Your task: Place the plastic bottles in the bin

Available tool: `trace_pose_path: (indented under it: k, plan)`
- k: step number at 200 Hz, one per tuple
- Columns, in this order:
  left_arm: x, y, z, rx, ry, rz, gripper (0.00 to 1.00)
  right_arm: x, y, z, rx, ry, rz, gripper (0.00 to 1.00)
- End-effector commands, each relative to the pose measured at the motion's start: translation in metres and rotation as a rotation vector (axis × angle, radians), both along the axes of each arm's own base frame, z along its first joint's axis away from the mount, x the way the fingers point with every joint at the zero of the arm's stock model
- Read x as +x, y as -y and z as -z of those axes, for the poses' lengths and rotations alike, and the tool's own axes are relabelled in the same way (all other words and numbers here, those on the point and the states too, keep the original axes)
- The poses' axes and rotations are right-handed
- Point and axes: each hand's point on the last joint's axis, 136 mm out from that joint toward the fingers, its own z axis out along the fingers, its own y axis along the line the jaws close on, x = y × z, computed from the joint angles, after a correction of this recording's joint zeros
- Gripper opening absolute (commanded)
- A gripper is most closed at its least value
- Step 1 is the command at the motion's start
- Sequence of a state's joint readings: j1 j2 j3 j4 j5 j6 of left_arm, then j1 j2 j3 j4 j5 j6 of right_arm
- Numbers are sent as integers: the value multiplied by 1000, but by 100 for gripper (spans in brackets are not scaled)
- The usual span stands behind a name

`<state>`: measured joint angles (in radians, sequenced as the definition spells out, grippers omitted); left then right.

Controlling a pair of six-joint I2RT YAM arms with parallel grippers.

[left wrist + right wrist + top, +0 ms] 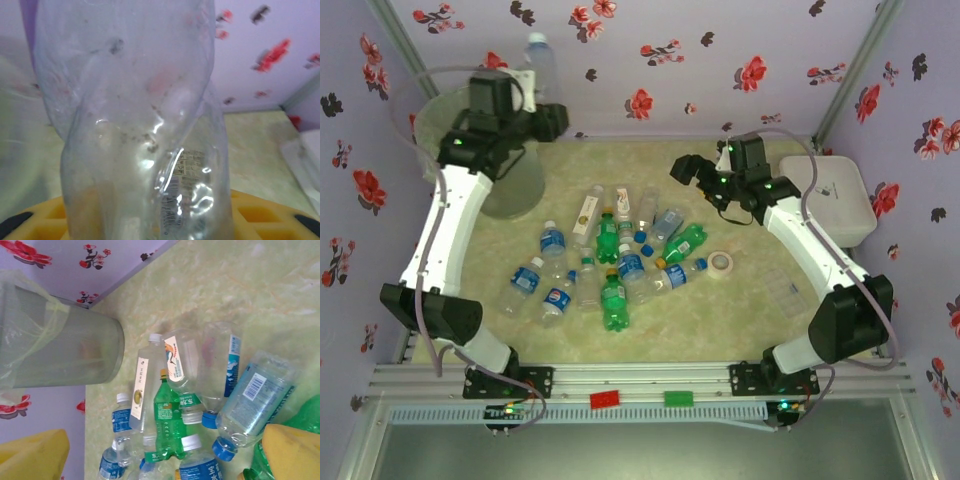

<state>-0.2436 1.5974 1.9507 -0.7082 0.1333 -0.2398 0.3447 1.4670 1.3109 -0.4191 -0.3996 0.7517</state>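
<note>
Left claw (550, 118) seemingly clamps a clear bottle (145, 150) near the bin (505, 195); right claw (682, 170) apart.

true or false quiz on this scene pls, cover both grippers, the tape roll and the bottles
1. The left gripper holds a clear bottle. True.
2. The right arm's fingers are clamped on a bottle. False: the right gripper is open, with nothing held between its fingers.
3. The white roll of tape sits inside the lined bucket. False: the tape roll lies on the table, to the right of the bottle pile and apart from the bin.
4. A green bottle lies among the bottles on the table. True.
</note>
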Motion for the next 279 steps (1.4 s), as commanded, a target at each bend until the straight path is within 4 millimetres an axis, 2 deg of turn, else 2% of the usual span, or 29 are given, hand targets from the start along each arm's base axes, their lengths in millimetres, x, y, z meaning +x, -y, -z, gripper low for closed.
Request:
trace_pose_path:
  k: [1,27,51,75,107,129,157,167,184,198,216,246,259,279]
  plan:
    - [3,-52,-12,114,11,-111,45,2,5,7,-39,6,20,100]
    - [24,-105,-8,119,-46,-241,45,4,7,13,-71,0,21,100]
    - [36,-146,22,141,-167,-316,46,4,2,14,-81,-24,-21,100]
    - [45,-174,55,141,-280,-366,47,5,3,18,-107,-26,-31,100]
    - [53,-197,86,132,-374,-401,49,8,13,17,-164,-2,8,99]
    - [56,-204,97,118,-400,-415,51,5,17,14,-195,26,13,100]
    - [59,-203,103,102,-414,-410,58,2,20,15,-219,27,10,99]
    - [60,-202,102,93,-413,-410,66,2,20,16,-220,23,9,100]
    - [61,-201,98,80,-405,-411,84,2,18,16,-220,24,1,100]
    - [60,-200,91,74,-390,-411,92,1,16,17,-238,29,-10,100]
    - [56,-199,79,64,-367,-412,98,1,15,17,-279,49,-23,100]
    - [42,-190,52,46,-313,-394,100,1,12,13,-331,89,-34,99]
    - [32,-183,39,47,-287,-381,100,3,13,12,-344,92,-21,99]
    - [12,-171,30,51,-279,-380,100,5,16,14,-357,60,12,100]
